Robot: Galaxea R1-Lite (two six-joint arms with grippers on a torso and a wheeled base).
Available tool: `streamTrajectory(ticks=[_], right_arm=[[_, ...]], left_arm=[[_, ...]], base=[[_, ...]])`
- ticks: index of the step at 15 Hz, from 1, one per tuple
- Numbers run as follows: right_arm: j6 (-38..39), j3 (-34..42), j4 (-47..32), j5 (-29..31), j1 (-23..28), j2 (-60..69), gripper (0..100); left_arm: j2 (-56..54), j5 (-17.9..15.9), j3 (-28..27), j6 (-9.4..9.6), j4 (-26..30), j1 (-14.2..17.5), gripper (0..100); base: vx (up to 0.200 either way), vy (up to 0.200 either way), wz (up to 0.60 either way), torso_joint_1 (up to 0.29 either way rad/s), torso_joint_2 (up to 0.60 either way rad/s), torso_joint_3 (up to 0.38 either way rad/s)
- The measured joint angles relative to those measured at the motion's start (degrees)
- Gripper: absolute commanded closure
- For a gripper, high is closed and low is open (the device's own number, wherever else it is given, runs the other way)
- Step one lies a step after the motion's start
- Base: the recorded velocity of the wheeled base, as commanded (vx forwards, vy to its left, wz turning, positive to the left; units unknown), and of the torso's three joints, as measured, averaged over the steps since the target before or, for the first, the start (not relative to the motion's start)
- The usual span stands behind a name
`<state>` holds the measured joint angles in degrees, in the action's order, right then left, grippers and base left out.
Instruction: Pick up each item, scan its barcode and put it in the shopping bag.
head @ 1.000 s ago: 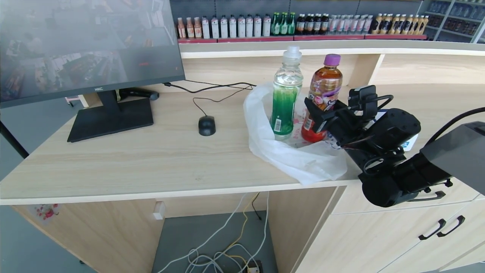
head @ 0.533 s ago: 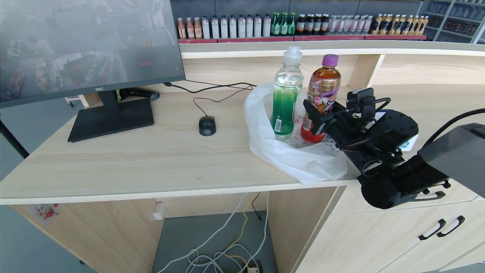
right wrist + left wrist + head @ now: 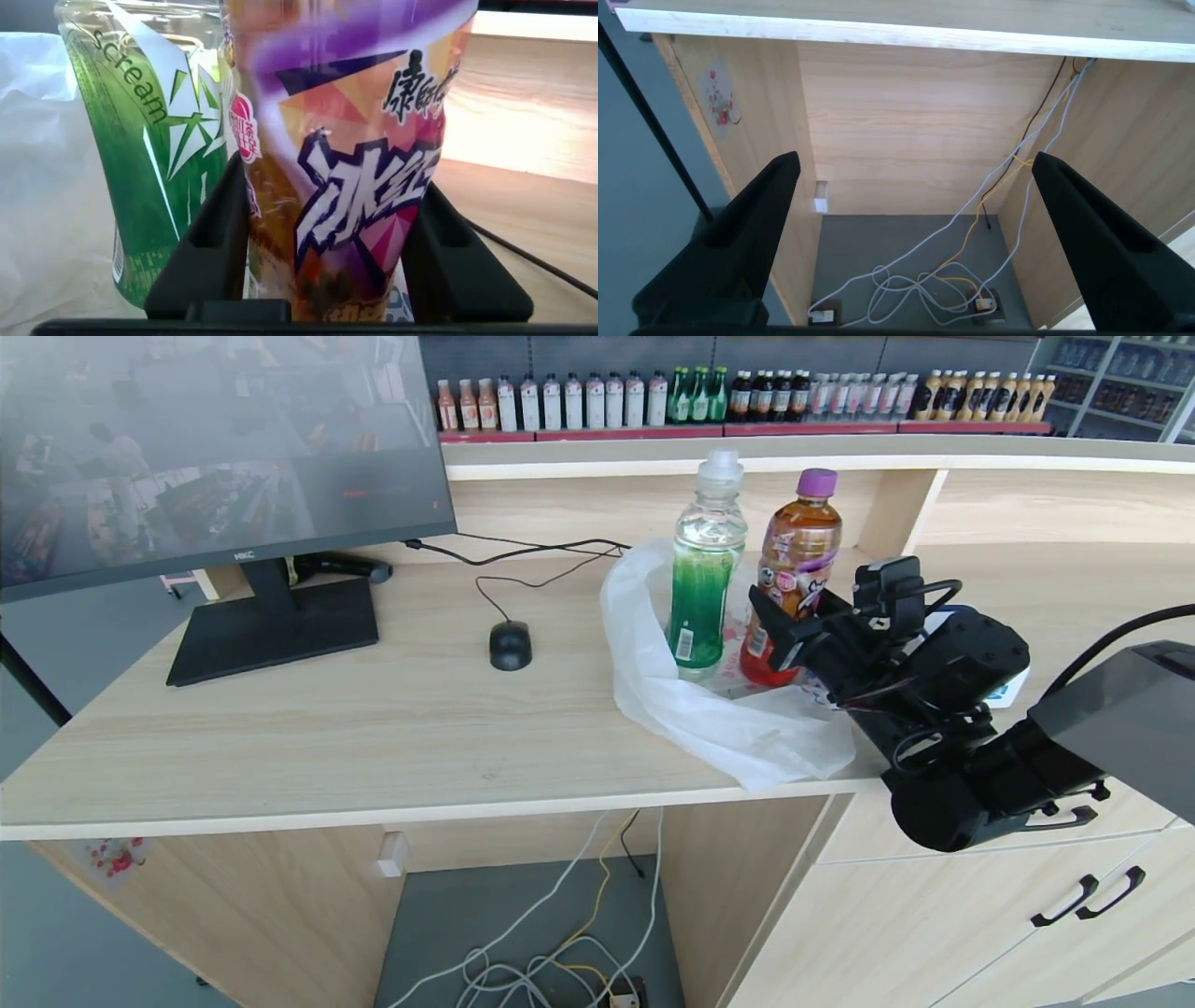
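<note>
Purple-capped tea bottle [image 3: 801,560] stands upright in the shopping bag [image 3: 728,728], right of centre, low between the right pincer's [image 3: 780,621] jaws; the left pincer [image 3: 915,163] gapes empty.

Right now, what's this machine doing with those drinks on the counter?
The robot's right gripper is opening around a purple-capped tea bottle. The bottle is upright on the white shopping bag that lies on the counter, close beside a green bottle that is also on the bag. The left gripper hangs open and empty in front of the counter, below its top.
</note>
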<state>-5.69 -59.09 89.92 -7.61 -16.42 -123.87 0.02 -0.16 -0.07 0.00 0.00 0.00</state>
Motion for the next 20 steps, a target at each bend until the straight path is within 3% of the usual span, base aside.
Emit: streamTrajectory(ticks=[1, 20], right_arm=[[0.0, 0.1, 0.0, 0.0, 0.0, 0.0, 0], [0.4, 11.3, 0.0, -0.9, 1.2, 8.7, 0]], left_arm=[[0.0, 0.0, 0.0, 0.00, 0.0, 0.0, 0], [0.0, 0.0, 0.0, 0.02, 0.0, 0.0, 0]], base=[[0.000, 0.000, 0.00, 0.000, 0.00, 0.000], [0.000, 0.000, 0.00, 0.000, 0.00, 0.000]])
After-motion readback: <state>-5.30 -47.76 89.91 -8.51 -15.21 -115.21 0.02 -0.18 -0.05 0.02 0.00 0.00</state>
